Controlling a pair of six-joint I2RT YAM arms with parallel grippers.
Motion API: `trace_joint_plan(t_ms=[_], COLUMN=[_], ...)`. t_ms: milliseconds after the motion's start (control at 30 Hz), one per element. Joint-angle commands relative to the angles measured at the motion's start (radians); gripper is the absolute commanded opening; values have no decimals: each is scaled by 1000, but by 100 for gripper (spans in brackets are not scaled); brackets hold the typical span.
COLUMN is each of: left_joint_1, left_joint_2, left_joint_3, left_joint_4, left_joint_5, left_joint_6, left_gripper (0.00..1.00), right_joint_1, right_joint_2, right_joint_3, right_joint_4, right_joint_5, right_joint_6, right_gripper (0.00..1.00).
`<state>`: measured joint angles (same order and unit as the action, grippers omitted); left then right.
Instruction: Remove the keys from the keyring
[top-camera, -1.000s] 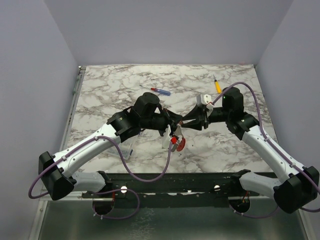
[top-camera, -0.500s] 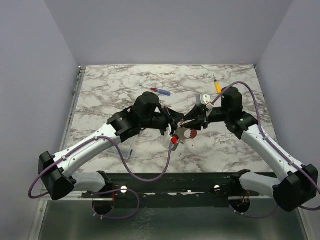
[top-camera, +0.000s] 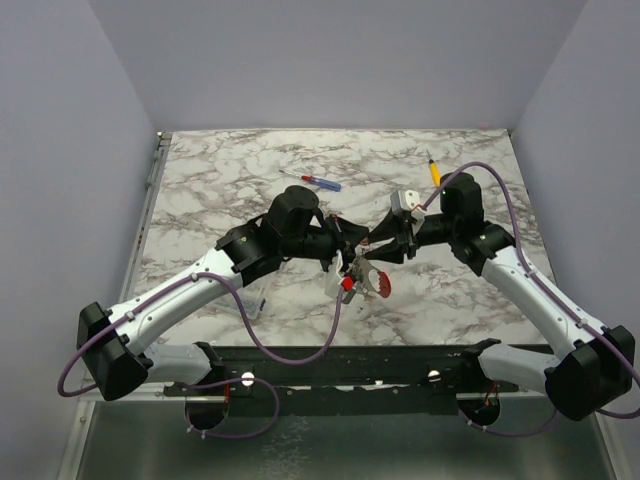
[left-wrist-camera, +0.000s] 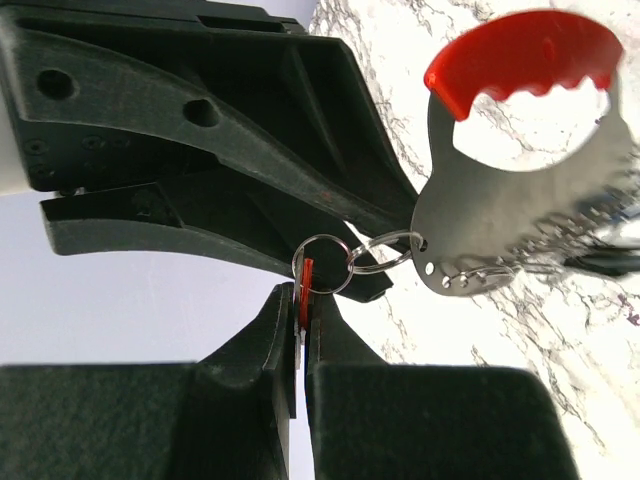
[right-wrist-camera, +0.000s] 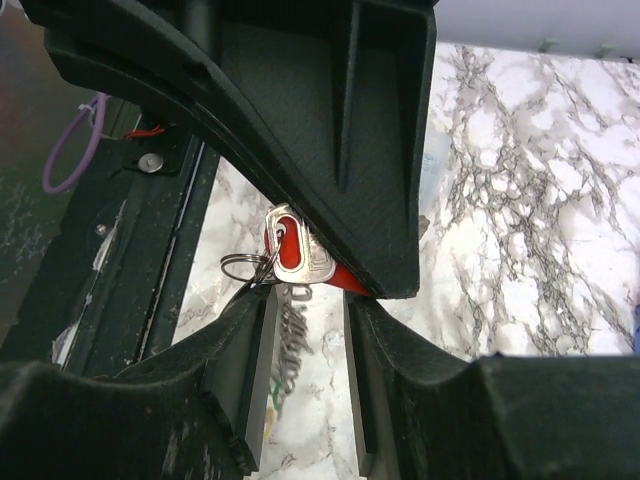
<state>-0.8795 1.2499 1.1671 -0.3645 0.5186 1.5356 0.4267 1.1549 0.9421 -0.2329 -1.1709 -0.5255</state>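
Observation:
My left gripper (top-camera: 349, 259) is shut on a red-headed key (left-wrist-camera: 304, 287), seen edge-on between its pads. Two small split rings (left-wrist-camera: 322, 263) link this key to the keyring (left-wrist-camera: 480, 225), a grey plate with a red curved grip. The keyring hangs free over the table (top-camera: 381, 284). My right gripper (top-camera: 369, 249) faces the left one, tip to tip. Its jaws stand open (right-wrist-camera: 305, 300) just below the same key (right-wrist-camera: 298, 250), with one fingertip (right-wrist-camera: 250, 300) against a ring. A blurred bead chain (right-wrist-camera: 292, 345) dangles between its fingers. The other coloured keys do not show clearly.
A blue-and-red screwdriver (top-camera: 318, 182) lies on the marble table (top-camera: 220, 170) behind the left arm. A yellow-handled tool (top-camera: 434, 171) lies at the back right. A small pale object (top-camera: 405, 199) sits beside the right wrist. A black rail (top-camera: 340, 365) runs along the near edge.
The keyring has swung out to the right from under the grippers. The right gripper has edged slightly left towards the left one. The left gripper keeps its hold on the key.

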Motion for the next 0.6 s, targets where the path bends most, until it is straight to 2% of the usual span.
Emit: trace_joint_plan(t_ms=[0, 233, 433, 567], left_joint_1=[-6, -6, -6, -6], left_joint_2=[-28, -33, -47, -54], left_joint_3=[-23, -23, -41, -49], left_joint_4=[36, 41, 51, 58], left_joint_5=[11, 9, 12, 21], left_joint_6=[44, 52, 70, 78], left_gripper=[0, 0, 0, 0], right_joint_1=[7, 7, 8, 9], right_joint_2=[-11, -4, 9, 6], right_joint_3=[40, 40, 24, 11], right_joint_4=[-23, -32, 60, 103], right_joint_5=[-55, -99, -141, -147], right_joint_6=[-7, 4, 99, 143], right_gripper=[42, 38, 44, 42])
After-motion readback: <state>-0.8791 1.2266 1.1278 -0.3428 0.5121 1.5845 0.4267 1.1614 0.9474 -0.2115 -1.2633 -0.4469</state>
